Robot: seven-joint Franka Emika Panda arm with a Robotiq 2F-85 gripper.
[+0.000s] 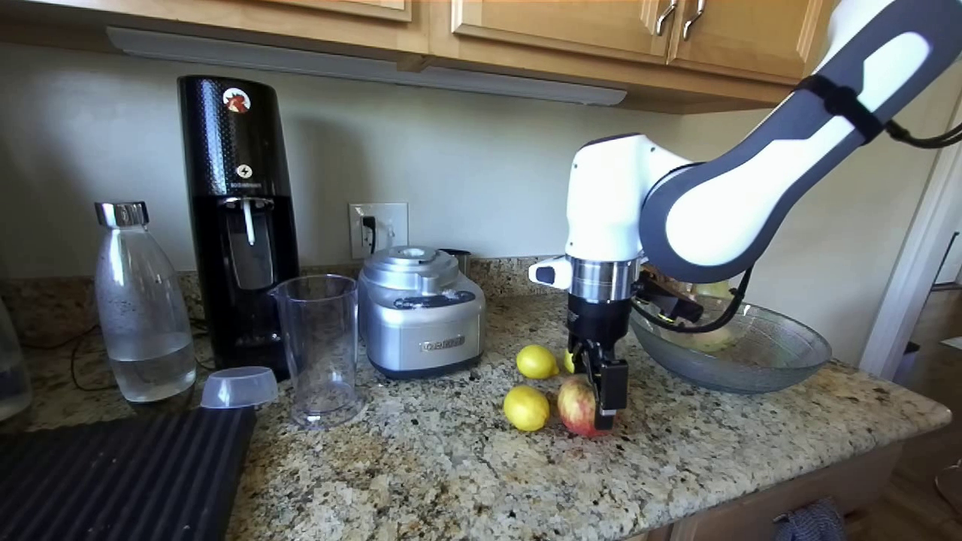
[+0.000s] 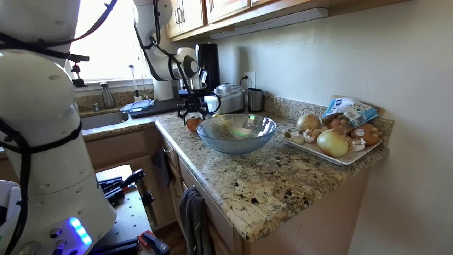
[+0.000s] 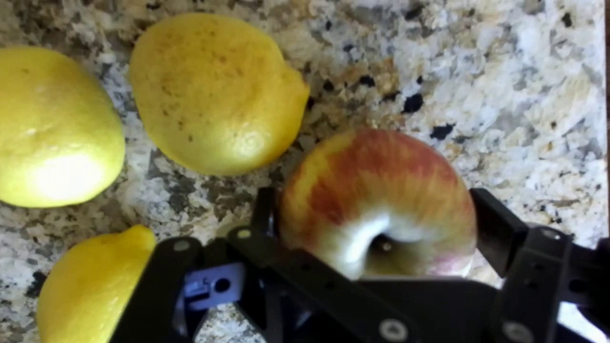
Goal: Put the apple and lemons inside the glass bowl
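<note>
The red-and-yellow apple (image 1: 577, 406) rests on the granite counter, and it also shows in an exterior view (image 2: 193, 124). My gripper (image 1: 592, 394) points down with a finger on each side of the apple. In the wrist view the fingers (image 3: 374, 209) lie very close to the apple (image 3: 381, 190); whether both press on it cannot be told. Three lemons are visible in the wrist view: one spotted lemon (image 3: 214, 95), one at the left edge (image 3: 52, 133), one lower left (image 3: 90, 290). The glass bowl (image 1: 733, 376) stands beside my gripper.
A steel appliance base (image 1: 425, 323), a clear pitcher (image 1: 319, 353) and a bottle (image 1: 143, 308) stand behind and left. A white plate (image 2: 318, 152) with onions and garlic, and a blue bag (image 2: 357, 113), lie beyond the bowl. The counter's front edge (image 2: 198, 173) runs near the apple.
</note>
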